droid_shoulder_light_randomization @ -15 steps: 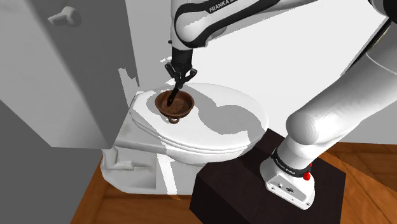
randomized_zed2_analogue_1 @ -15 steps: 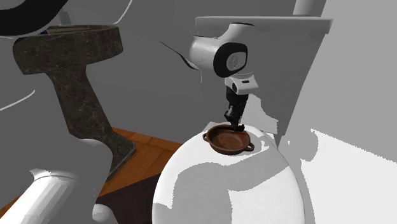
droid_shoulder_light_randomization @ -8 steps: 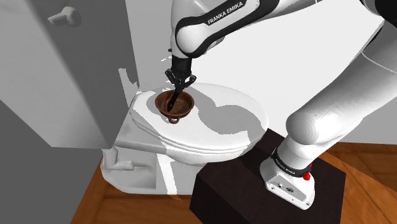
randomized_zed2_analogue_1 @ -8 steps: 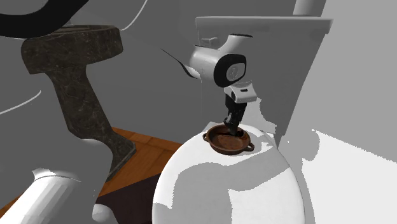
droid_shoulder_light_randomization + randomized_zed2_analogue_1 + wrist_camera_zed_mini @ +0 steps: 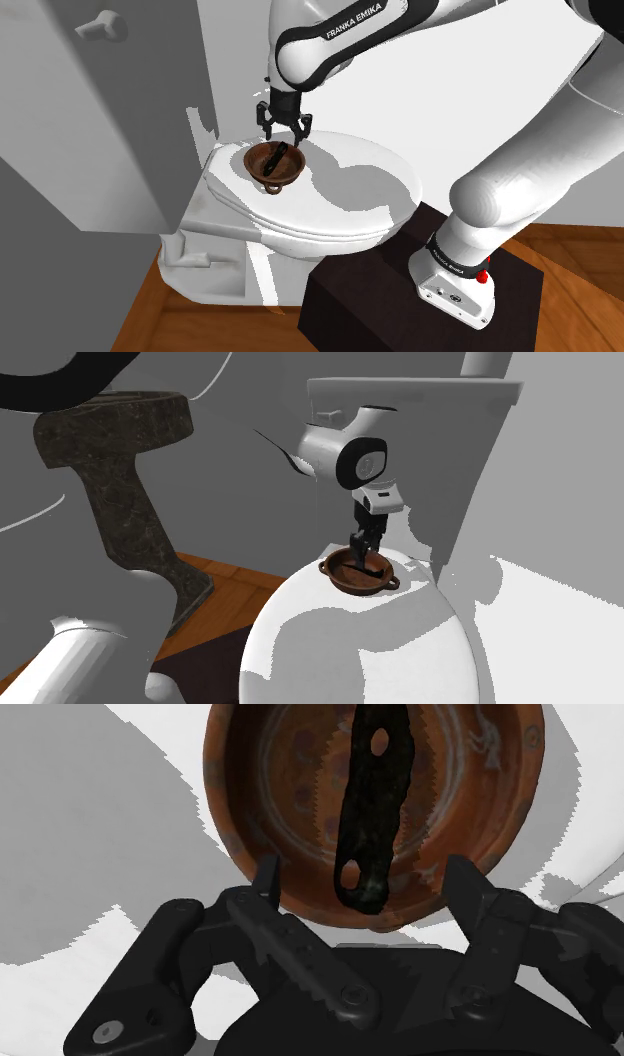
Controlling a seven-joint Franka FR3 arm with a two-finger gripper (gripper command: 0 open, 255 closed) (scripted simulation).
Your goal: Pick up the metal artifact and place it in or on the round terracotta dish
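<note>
A round brown terracotta dish (image 5: 263, 166) with small loop handles sits on the closed white toilet lid (image 5: 345, 195). A dark, flat, elongated metal artifact (image 5: 281, 157) with holes in it lies inside the dish, leaning against its inner wall. My gripper (image 5: 284, 130) hangs just above the dish, open, with its fingers apart and touching nothing. In the wrist view the artifact (image 5: 372, 804) lies across the dish bowl (image 5: 270, 784), free of both fingertips (image 5: 268, 872). The second exterior view shows the gripper (image 5: 364, 544) over the dish (image 5: 345, 580).
The toilet tank (image 5: 420, 412) rises behind the dish. A dark stone pedestal basin (image 5: 120, 462) stands at the second exterior view's left. The dark stand (image 5: 400, 290) sits on a wood floor (image 5: 150, 320). A grey door with a handle (image 5: 100, 25) is at the shoulder view's left.
The fingers have opened and let go of the artifact, which now rests in the dish. The hand has lowered slightly to just above the dish.
</note>
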